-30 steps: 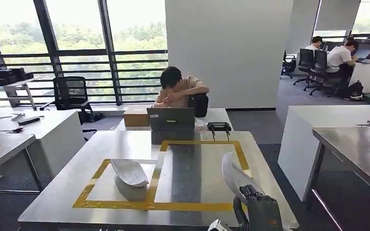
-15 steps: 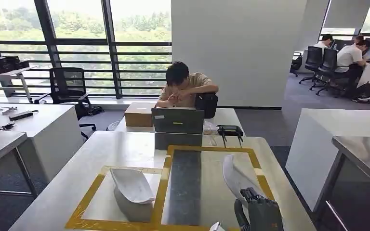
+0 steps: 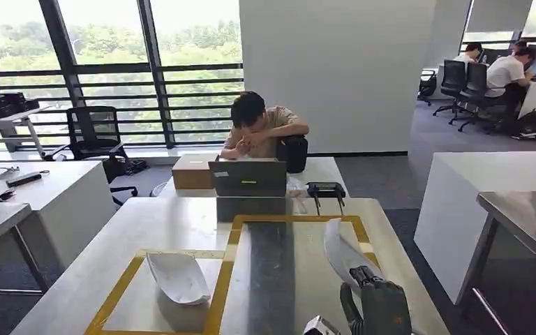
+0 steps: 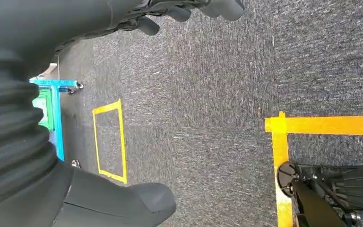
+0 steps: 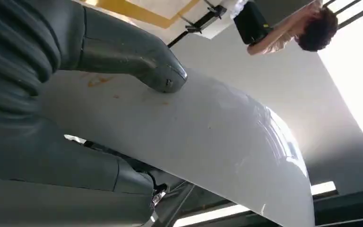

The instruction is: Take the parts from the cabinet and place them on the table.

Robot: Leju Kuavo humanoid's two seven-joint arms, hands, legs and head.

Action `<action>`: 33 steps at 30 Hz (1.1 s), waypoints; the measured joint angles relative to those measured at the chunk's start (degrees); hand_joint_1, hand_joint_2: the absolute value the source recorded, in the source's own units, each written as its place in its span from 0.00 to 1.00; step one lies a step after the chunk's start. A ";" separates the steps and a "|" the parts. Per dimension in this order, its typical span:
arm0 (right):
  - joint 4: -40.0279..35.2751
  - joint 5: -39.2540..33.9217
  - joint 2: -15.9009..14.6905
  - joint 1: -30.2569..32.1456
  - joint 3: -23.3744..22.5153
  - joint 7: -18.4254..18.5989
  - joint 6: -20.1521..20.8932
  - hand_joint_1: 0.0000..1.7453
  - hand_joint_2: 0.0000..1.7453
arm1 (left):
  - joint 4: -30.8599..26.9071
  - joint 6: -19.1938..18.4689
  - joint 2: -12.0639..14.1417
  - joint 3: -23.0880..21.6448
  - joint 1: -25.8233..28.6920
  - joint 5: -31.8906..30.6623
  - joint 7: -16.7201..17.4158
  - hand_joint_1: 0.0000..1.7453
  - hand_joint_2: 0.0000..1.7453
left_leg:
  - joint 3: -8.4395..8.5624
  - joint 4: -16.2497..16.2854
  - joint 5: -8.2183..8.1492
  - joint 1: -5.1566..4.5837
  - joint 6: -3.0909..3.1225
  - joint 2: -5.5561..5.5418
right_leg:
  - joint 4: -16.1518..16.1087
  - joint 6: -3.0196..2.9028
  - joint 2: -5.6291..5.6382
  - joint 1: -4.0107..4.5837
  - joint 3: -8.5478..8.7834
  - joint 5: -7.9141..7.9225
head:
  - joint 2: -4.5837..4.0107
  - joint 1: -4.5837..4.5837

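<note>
- Whole head view shifted since 0.5 s ago: camera move, not the parts; white part on counter now sits lower and further left in frame, laptop and person slightly left too.
- Right hand [image 3: 380, 307] low in head view, over near right edge of the counter [image 3: 153, 223], gripping held white part [image 3: 342, 252].
- Right wrist view: thumb pressed on top of held white part [image 5: 194, 137], dark fingers [image 5: 123, 163] underneath, so clamped on it.
- Held part curved, glossy, standing on edge above the right taped rectangle [image 3: 296, 220].
- Second white part [image 3: 176, 277] lying flat on counter inside left yellow taped square [image 3: 112, 301], well apart from right hand.
- Left hand [image 4: 75, 142] hanging over grey carpet with yellow floor tape [image 4: 321, 126]; fingers [image 4: 189, 12] apart, holding nothing.
- Far end of counter: laptop [image 3: 248, 177], cardboard box [image 3: 192, 172], black controller [image 3: 325, 189].
- Person [image 3: 262, 129] seated behind laptop, head down on arms.
</note>
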 joint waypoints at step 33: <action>32.32 -6.38 10.08 -21.87 7.78 -2.05 6.27 1.00 1.00 | -0.07 0.02 -0.50 -0.02 -1.74 -2.01 0.61 0.00 1.00 | 1.89 0.38 -2.98 1.06 -1.20 0.62 | 0.54 1.93 -0.56 -1.10 -2.93 2.12 | 0.04 -0.17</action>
